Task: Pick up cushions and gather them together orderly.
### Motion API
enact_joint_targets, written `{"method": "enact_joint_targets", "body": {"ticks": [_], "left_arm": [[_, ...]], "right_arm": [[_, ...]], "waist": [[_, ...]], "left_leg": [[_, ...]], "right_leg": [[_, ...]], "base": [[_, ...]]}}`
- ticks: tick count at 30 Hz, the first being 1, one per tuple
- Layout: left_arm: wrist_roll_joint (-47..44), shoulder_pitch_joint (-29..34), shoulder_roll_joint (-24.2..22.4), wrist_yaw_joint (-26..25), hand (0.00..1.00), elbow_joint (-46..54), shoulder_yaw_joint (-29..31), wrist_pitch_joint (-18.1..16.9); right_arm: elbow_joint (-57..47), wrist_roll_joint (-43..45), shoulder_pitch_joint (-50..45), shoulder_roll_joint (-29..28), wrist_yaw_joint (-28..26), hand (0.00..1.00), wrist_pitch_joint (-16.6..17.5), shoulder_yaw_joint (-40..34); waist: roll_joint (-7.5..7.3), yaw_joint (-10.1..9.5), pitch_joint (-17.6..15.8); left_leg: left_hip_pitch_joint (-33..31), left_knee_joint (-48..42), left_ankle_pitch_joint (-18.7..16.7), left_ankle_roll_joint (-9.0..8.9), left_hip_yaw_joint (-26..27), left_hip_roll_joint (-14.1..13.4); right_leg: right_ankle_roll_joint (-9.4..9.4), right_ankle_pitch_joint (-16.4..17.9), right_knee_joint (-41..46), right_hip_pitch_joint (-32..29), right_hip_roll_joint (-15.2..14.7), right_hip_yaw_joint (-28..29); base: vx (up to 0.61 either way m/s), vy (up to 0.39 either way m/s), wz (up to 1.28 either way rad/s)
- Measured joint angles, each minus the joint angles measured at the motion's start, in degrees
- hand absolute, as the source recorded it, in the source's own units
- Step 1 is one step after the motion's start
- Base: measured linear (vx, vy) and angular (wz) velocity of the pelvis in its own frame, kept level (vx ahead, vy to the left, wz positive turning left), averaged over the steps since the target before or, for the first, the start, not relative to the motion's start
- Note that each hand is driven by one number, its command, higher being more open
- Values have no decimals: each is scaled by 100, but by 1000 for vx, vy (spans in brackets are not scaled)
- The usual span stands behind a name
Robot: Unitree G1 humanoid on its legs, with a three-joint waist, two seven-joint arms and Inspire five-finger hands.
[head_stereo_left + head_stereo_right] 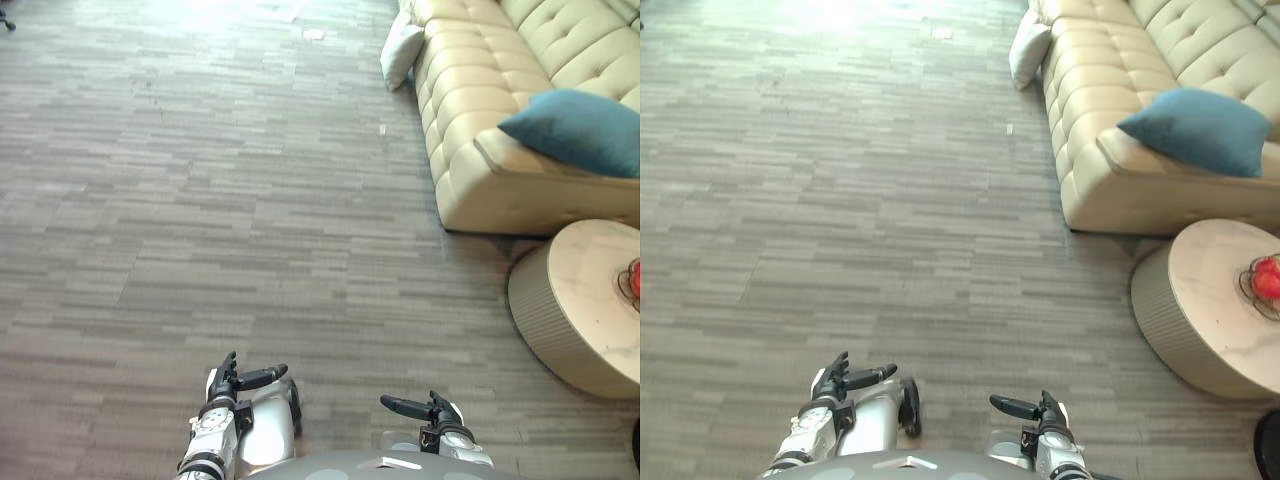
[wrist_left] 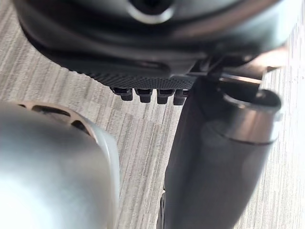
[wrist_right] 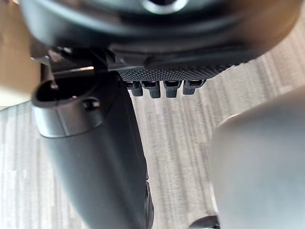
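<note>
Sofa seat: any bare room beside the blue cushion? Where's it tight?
Bare seat runs from the blue cushion to the far end of the sofa. Wide bare floor lies left of it. Tight: the gap between sofa and round table.

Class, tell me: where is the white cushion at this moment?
In the left eye view the white cushion stands on the floor at upper right, leaning against the cream sofa, beyond the blue cushion.
</note>
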State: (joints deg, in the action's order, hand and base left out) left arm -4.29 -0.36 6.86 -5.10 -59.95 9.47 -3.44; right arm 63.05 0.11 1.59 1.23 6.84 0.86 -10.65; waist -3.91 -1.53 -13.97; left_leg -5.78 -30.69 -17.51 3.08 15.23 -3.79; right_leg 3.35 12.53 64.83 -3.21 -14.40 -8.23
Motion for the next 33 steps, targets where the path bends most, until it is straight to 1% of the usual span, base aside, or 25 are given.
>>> {"method": "enact_joint_targets", "body": {"ticks": [2, 4, 5, 6, 7, 8, 9, 11, 12, 13, 14, 15, 18, 19, 20, 22, 23, 25, 26, 27, 28, 29, 31, 32, 33], "left_arm": [[38, 118, 87, -30, 100, -8, -146, 25], [59, 117, 102, -36, 100, -106, -266, 30], [61, 111, 123, -34, 100, -182, -380, 46], [88, 105, 148, -29, 100, -209, -451, 43], [188, 93, 162, -12, 100, -247, -548, 44], [270, 103, 160, 1, 100, -284, -614, 44], [388, 22, 1, 66, 100, -326, -636, 18], [399, 2, -83, 88, 100, -306, -637, 17], [503, 35, -266, 102, 100, -263, -625, 24], [515, 111, -277, 105, 100, -200, -565, 16], [513, 157, -400, 71, 100, -67, -329, 20], [479, 180, -483, 63, 100, 49, -139, 30], [483, 180, -377, 17, 100, 277, -76, 14], [480, 174, -288, 1, 100, 376, -88, -30], [480, 174, -274, 0, 100, 401, -89, -37], [474, 97, -260, -3, 100, 493, -18, -101], [467, 90, -263, -3, 100, 503, -9, -110], [433, 68, -299, -14, 100, 516, -22, -141], [384, 55, -315, -21, 100, 498, -85, -151], [374, 31, -294, -44, 100, 476, -109, -151], [380, -51, -201, -67, 100, 452, -164, -143], [353, -131, -130, -68, 100, 414, -172, -123], [309, -126, -136, -73, 100, 387, -167, -121], [310, -86, -127, -78, 100, 286, -187, -127], [307, -79, -103, -77, 100, 224, -204, -128]], "right_arm": [[-160, -7, 5, 32, -29, 100, 86, 239], [-209, -5, 109, 95, -38, 100, 95, 246], [-237, -2, 162, 125, -37, 100, 88, 269], [-248, -2, 160, 125, -37, 100, 89, 271], [-266, 18, 179, 120, -46, 100, 79, 203], [-263, 11, 180, 141, -42, 100, 66, 145], [-266, -3, 271, 175, -52, 100, 41, -12], [-302, 3, 269, 153, -55, 100, 37, -213], [-501, -6, 134, 198, -51, 100, 20, -404], [-603, -7, -14, 139, -50, 100, 23, -243], [-646, -3, -43, 127, -46, 100, -1, -141], [-650, -12, -28, 154, -70, 100, -44, -54], [-639, 1, -24, 33, -27, 100, -86, -37], [-610, 5, -48, -44, 3, 100, -78, -16], [-600, 6, -49, -50, 6, 100, -81, 10], [-584, 5, -19, -92, 20, 100, -92, 63], [-577, 5, -15, -100, 29, 100, -93, 63], [-504, 2, -17, -87, 81, 100, -64, 77], [-380, 1, -3, 3, 95, 100, -68, 211], [-338, 1, 3, -20, 100, 100, -77, 293], [-337, 0, 13, -103, 98, 100, -64, 318], [-307, -4, 17, -136, 85, 100, -74, 318], [-238, -7, 7, -115, 96, 100, -73, 302], [-152, -7, -19, -93, 98, 100, -60, 304], [-115, -7, -6, -93, 98, 100, -57, 305]], "waist": [[47, 64, -1], [140, 140, -37], [176, 217, -54], [162, 221, -45], [156, 314, -65], [156, 383, -44], [367, 310, -123], [356, 321, -124], [355, 411, -71], [418, 451, 67], [666, 422, 78], [752, 339, 67], [612, 237, -29], [446, 190, -43], [421, 188, -46], [360, 148, -126], [353, 141, -131], [359, 87, -135], [453, -42, -110], [393, -86, -98], [232, -81, -93], [174, -79, -87], [141, -79, -61], [77, -64, 23], [13, -35, 68]], "left_leg": [[823, 642, -91, -101, -30, -18], [1267, 1038, -140, -190, -64, -152], [1545, 1381, -149, -321, -74, -217], [1692, 1552, -147, -390, -73, -205], [1985, 1796, -168, -535, -136, -212], [2192, 1952, -167, -572, -239, -256], [2409, 2123, 80, -697, -324, -372], [2506, 2127, 224, -789, -366, -341], [2627, 1646, 401, -915, -557, -321], [2105, 253, 382, -1001, -736, -565], [1242, -1588, 815, -1275, -955, -1029], [639, -2829, 879, -1366, -938, -1316], [-15, -3553, 601, -1175, -603, -1520], [-378, -3182, 392, -947, -315, -1445], [-457, -3038, 351, -914, -272, -1426], [-1099, -1087, 228, -736, -65, -1075], [-1154, -773, 273, -739, -70, -997], [-1222, 933, 927, -793, -120, -656], [-1132, 1433, 2046, -676, -257, -558], [-1109, 1399, 2240, -511, -286, -502], [-1160, 1244, 2071, -467, -245, -401], [-1319, 741, 1781, -284, -254, -392], [-1285, 189, 1350, -192, -207, -399], [-1041, -50, 841, -155, -146, -306], [-910, -90, 659, -145, -101, -229]], "right_leg": [[-357, 273, -575, -652, 90, -538], [-317, 307, -1731, -1153, 416, -775], [-100, 8, -3211, -1338, 694, -890], [-33, -217, -3917, -1384, 780, -892], [-105, -1108, -4652, -1406, 902, -846], [-366, -1755, -4817, -1241, 986, -836], [-726, -1243, -4077, -1353, 1002, -893], [-765, -919, -3525, -1474, 854, -890], [-822, -252, -2489, -1631, 603, -1027], [-758, 200, -2947, -1156, 741, -1145], [-822, 299, -3233, -818, 1100, -1212], [-876, 368, -3414, -541, 1310, -1189], [-927, 428, -3972, 321, 1492, -1039], [-910, 419, -4418, 783, 1482, -923], [-899, 412, -4503, 857, 1476, -910], [-857, 394, -5023, 1446, 1376, -779], [-844, 401, -5061, 1503, 1341, -758], [-647, 510, -5277, 1771, 1235, -589], [-399, 652, -5429, 2021, 1237, -285], [-392, 656, -5452, 2065, 1156, -179], [-421, 614, -5432, 2052, 1028, -94], [-165, 437, -5266, 2019, 928, 42], [-60, 376, -4676, 1982, 826, 273], [134, 259, -3435, 1664, 658, 399], [283, 1, -2689, 1373, 504, 420]], "base": [[487, 11, 4], [549, -74, 13], [585, -110, 18], [640, -150, 31], [724, -191, 41], [897, -230, 42], [762, -189, 31], [641, -186, 25], [669, -254, 50], [628, -253, 51], [825, -300, 2], [692, -214, -24], [489, -85, -36], [463, -23, -24], [546, -13, -32], [435, 75, -27], [444, 149, -34], [383, 186, -54], [528, 250, -65], [633, 273, -52], [639, 259, -3], [518, 217, 9], [487, 237, 1], [469, 225, -5], [598, 234, -2]]}}
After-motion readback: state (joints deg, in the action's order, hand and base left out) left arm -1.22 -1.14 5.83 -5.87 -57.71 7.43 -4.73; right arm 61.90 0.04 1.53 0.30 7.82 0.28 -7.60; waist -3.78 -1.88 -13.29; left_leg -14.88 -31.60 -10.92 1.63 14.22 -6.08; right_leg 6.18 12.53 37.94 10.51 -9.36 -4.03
